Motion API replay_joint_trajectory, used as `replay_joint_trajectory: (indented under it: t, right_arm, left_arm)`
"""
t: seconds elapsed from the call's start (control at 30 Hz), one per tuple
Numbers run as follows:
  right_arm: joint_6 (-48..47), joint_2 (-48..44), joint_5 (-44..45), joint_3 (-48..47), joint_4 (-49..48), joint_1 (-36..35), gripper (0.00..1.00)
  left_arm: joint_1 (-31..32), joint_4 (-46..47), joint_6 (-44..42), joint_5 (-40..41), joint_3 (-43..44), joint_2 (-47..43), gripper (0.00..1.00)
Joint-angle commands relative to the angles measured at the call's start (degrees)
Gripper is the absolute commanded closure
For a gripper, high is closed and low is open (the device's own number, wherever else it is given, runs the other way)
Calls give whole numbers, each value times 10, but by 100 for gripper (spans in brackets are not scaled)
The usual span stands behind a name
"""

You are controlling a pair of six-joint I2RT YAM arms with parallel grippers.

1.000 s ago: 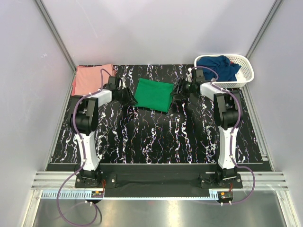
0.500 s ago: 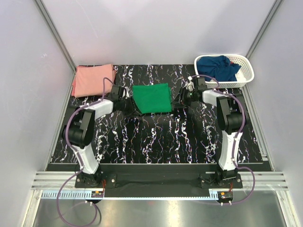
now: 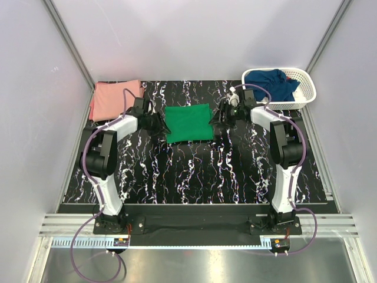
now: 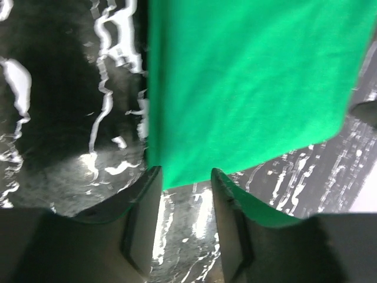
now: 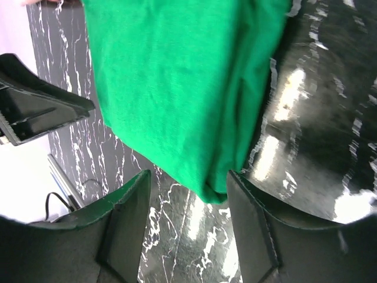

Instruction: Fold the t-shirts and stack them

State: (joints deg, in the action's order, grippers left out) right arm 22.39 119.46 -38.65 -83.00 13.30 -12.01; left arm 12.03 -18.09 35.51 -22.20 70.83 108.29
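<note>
The bright green t-shirt (image 3: 188, 122) lies folded into a flat rectangle at the middle back of the table. It fills the left wrist view (image 4: 247, 82) and the right wrist view (image 5: 177, 88). My left gripper (image 3: 160, 124) is open and empty at its left edge (image 4: 184, 177). My right gripper (image 3: 215, 119) is open and empty at its right edge (image 5: 188, 183). The salmon pink t-shirt (image 3: 116, 98) lies folded at the back left. The dark navy blue t-shirt (image 3: 271, 82) is bunched in the white lattice basket (image 3: 306, 88).
The basket stands at the back right corner. Grey walls close in the black marbled table (image 3: 194, 171) on three sides. Both arm bases sit at the near edge.
The green shirt was set down flat and squared up. Both grippers let go of it and drew back a little from its edges.
</note>
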Motion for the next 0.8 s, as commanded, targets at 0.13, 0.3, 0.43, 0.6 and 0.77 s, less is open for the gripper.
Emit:
replay_joint_trajectory:
  t: [0.13,0.3,0.43,0.6,0.77]
  right_arm:
    - [-38,20,18,-9,25,-25,41]
    - [-39,-12,32,46,9,-25,46]
    - [-32,-43,31,108,-11,-31,70]
    - [-25,-113,38,201,-24,-38,90]
    - [-18,-170,36,259,-20,-38,65]
  left_arm:
    - [2,13,-16,19,-33,3,53]
    - [5,107,7,-64,-88,14,58]
    - [14,133,21,-88,-125,-10,87]
    - [36,98,26,-58,-186,-75,100]
    - [38,74,43,-45,-225,-137,79]
